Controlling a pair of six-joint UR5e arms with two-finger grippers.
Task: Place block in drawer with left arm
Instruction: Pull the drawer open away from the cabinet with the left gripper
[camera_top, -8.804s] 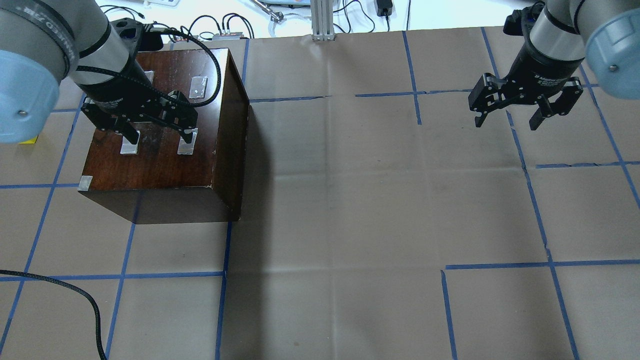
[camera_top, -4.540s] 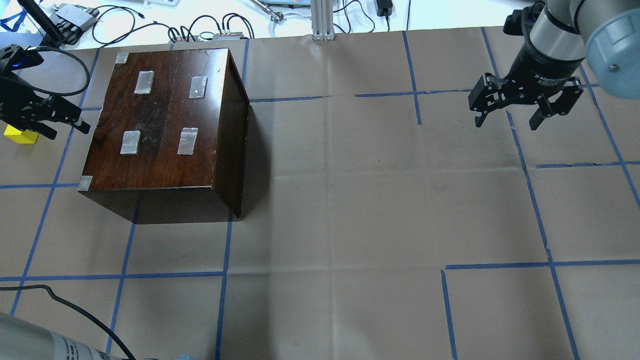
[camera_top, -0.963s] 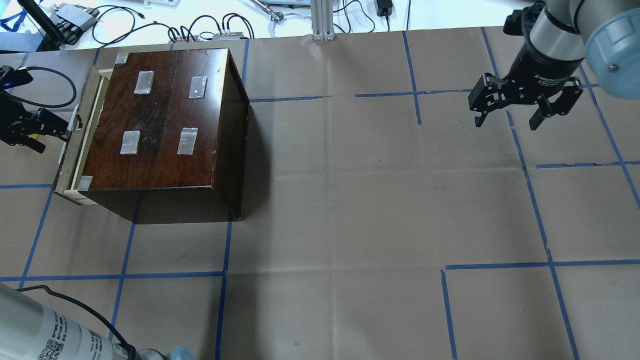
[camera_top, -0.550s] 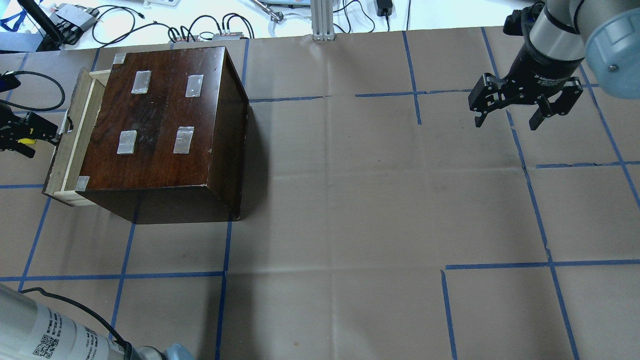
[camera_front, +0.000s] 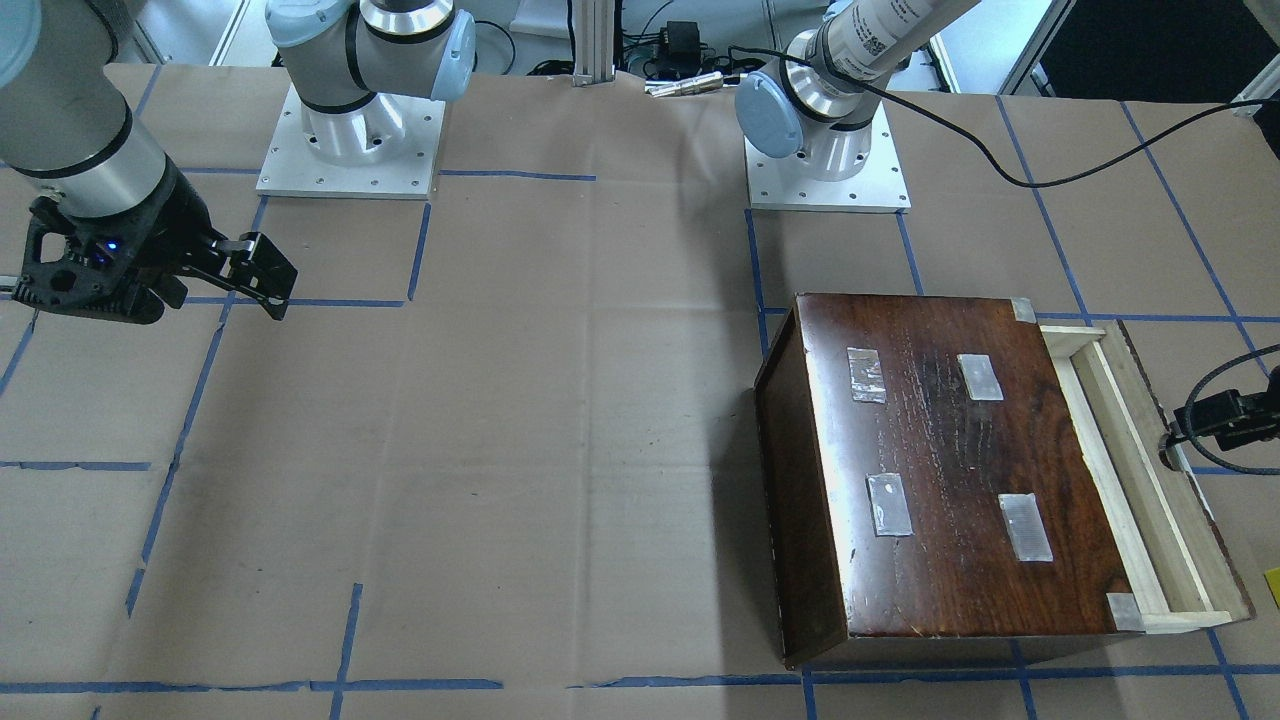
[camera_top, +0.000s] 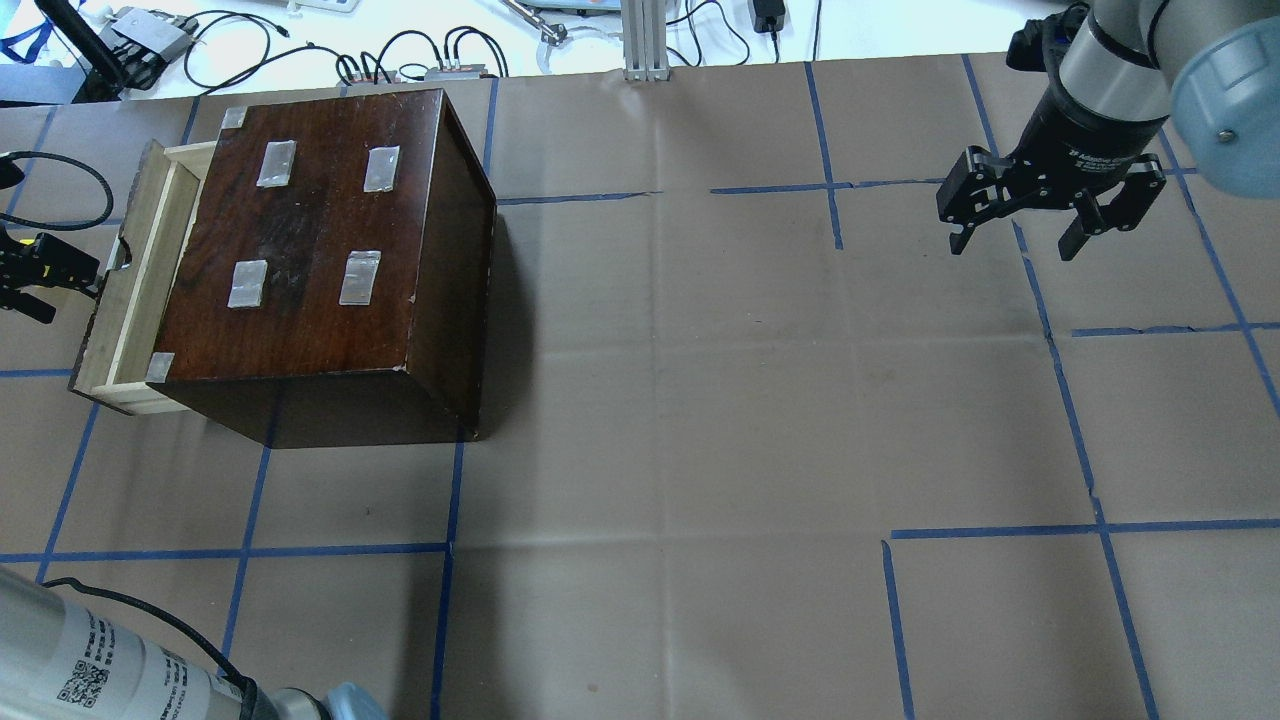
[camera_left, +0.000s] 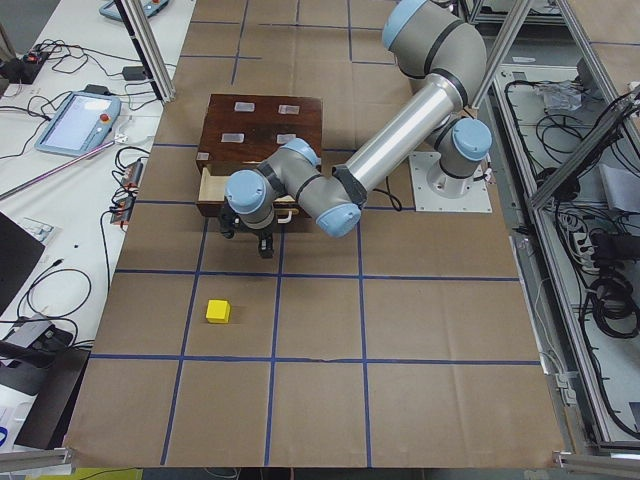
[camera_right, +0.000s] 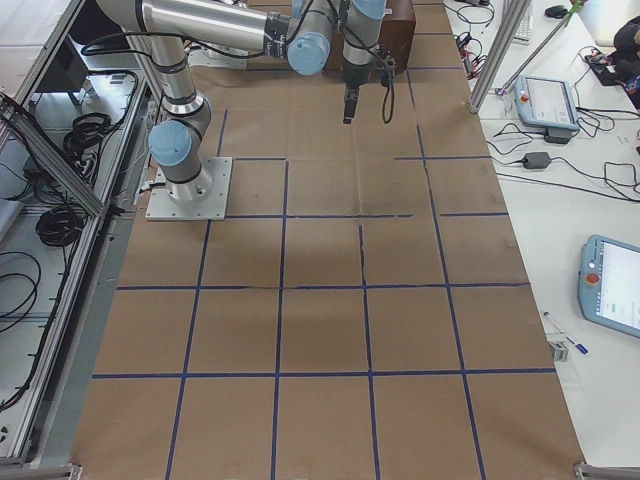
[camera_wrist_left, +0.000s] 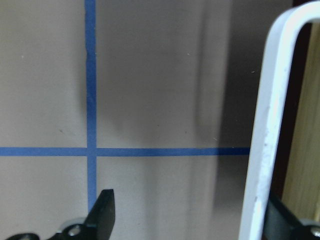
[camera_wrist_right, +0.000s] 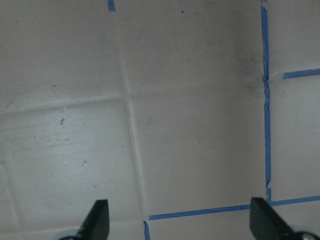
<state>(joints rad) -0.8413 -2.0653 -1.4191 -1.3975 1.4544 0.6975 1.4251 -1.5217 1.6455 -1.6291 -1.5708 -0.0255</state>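
Observation:
The yellow block (camera_left: 218, 311) lies on the paper, apart from the box and out beyond the drawer's front. The pale wood drawer (camera_top: 120, 300) is pulled part way out of the dark box (camera_top: 310, 240); it also shows in the front view (camera_front: 1140, 480). My left gripper (camera_top: 75, 295) is at the drawer's white handle (camera_wrist_left: 265, 150). Its jaws are open and hold nothing, and one finger (camera_wrist_left: 282, 220) sits right beside the handle. My right gripper (camera_top: 1015, 247) hangs open and empty, far to the right.
Brown paper with blue tape lines covers the table (camera_top: 700, 400). The left arm's black cable (camera_top: 60, 190) loops near the drawer. Cables and devices (camera_top: 400, 50) lie beyond the far edge. The arm bases (camera_front: 830, 150) stand at the robot's side.
The drawer has slid further out of the box, to the left. My left gripper has moved left with the handle. The box has shifted slightly. The right arm has not moved.

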